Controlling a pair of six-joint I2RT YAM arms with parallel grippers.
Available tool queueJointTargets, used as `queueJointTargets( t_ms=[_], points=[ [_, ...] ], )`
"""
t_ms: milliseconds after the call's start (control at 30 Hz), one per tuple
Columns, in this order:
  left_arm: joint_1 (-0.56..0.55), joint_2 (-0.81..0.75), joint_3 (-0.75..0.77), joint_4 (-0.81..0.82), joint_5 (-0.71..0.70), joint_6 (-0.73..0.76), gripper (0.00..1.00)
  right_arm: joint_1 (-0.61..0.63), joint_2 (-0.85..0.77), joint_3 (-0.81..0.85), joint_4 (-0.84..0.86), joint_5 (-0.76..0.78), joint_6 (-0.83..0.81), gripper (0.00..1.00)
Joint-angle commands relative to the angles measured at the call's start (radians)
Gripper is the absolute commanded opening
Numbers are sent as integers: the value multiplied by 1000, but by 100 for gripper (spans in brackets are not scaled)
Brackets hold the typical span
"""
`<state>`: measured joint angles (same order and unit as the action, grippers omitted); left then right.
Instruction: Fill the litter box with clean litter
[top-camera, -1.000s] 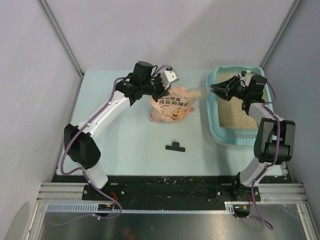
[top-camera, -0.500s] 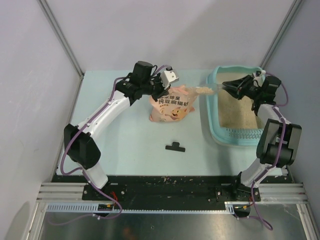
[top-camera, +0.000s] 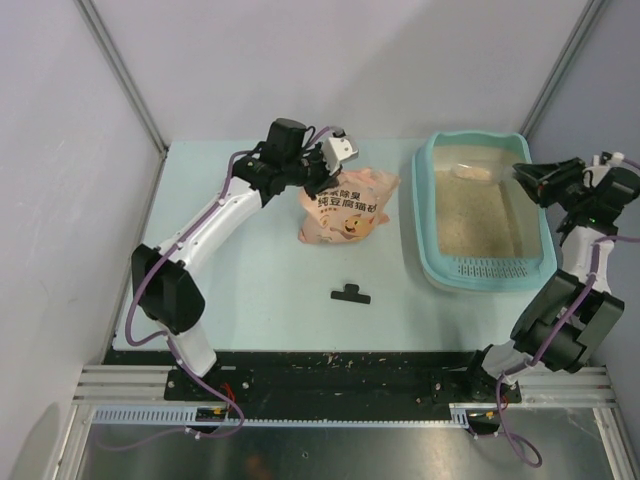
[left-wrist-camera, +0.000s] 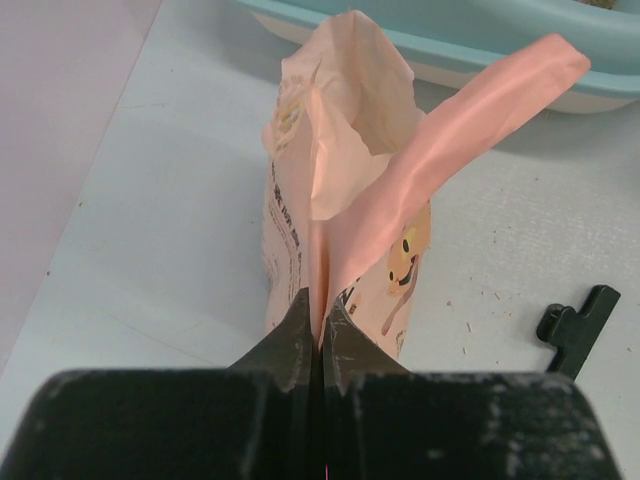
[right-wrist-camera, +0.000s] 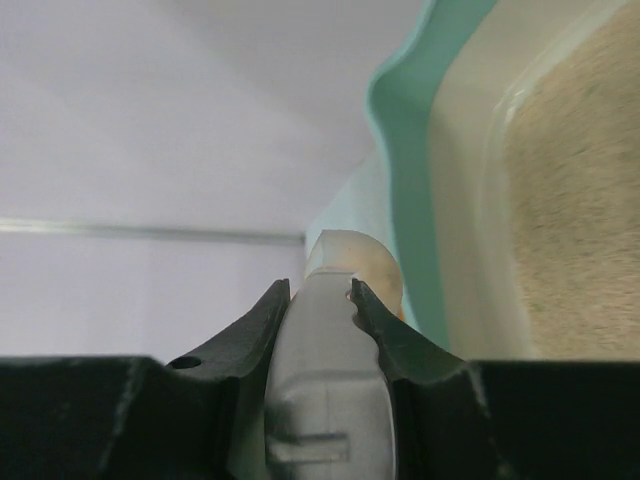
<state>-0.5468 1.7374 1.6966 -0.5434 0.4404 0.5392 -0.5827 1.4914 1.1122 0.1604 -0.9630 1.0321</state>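
The teal litter box lies at the right of the table with beige clean litter spread across its floor. My right gripper is shut on the handle of a clear plastic scoop, held over the far end of the box with some litter in its bowl. In the right wrist view the handle sits between the shut jaws, and the box rim and litter are beyond. My left gripper is shut on the top edge of the peach-pink bag, whose mouth is open.
A small black clip lies on the table in front of the bag and also shows in the left wrist view. The litter box side is just beyond the bag. Enclosure walls stand close on both sides and behind.
My right arm has swung right, carrying the scoop from the bag's mouth to over the far end of the litter box. The left gripper and bag have stayed put.
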Motion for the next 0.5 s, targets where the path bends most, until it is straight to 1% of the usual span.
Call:
queueJointTargets(
  t_ms=[0, 33, 67, 100, 167, 200, 233, 267, 300, 400, 467],
  points=[
    [1, -4, 72, 34, 80, -21, 0, -48, -95, 15, -145, 149, -185, 0],
    [1, -4, 72, 36, 83, -21, 0, -51, -111, 17, -219, 190, -220, 0],
    [1, -7, 69, 36, 87, -24, 0, -48, -124, 17, -245, 228, -297, 0],
    [2, -9, 66, 34, 98, -28, 0, -40, -150, 17, -265, 309, -334, 0],
    [1, -19, 54, 34, 107, -27, 0, -10, -184, 15, -324, 401, -436, 0],
    [1, -22, 49, 34, 112, -27, 0, 7, -204, 17, -331, 473, -463, 0],
    [1, -25, 43, 36, 119, -24, 0, 23, -209, 17, -322, 504, -492, 0],
    [1, -33, 32, 34, 123, -24, 0, 67, -214, 17, -312, 538, -512, 0],
    [1, -36, 26, 36, 126, -25, 0, 86, -215, 18, -299, 608, -545, 0],
    [1, -47, 2, 36, 135, -31, 0, 142, -189, 46, -256, 700, -608, 0],
    [1, -56, -14, 36, 144, -30, 0, 142, -183, 63, -245, 716, -604, 0]
  ],
)
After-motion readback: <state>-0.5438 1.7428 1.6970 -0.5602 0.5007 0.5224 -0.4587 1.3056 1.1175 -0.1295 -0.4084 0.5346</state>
